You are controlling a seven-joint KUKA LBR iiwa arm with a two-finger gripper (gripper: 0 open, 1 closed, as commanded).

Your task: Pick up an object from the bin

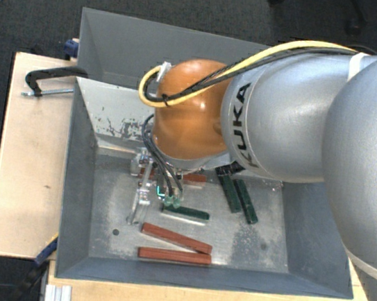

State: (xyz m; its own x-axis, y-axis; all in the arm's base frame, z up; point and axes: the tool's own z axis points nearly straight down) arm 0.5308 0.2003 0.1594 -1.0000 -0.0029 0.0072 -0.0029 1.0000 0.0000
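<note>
My gripper (142, 199) reaches down to the bin floor left of centre, below the orange wrist cover. A flat green stick (187, 213) lies just to its right, with its left end close beside the gripper. Whether they touch I cannot tell. Two red-brown sticks lie nearer the front wall: one slanted (175, 237), one flat in front of it (174, 255). The gripper stands apart from both, and I see nothing held in it.
Two dark green sticks (239, 196) lie side by side at the right of the bin floor, partly under the arm. A short red-brown piece (195, 179) peeks out beneath the wrist. The big grey arm covers the bin's right and back.
</note>
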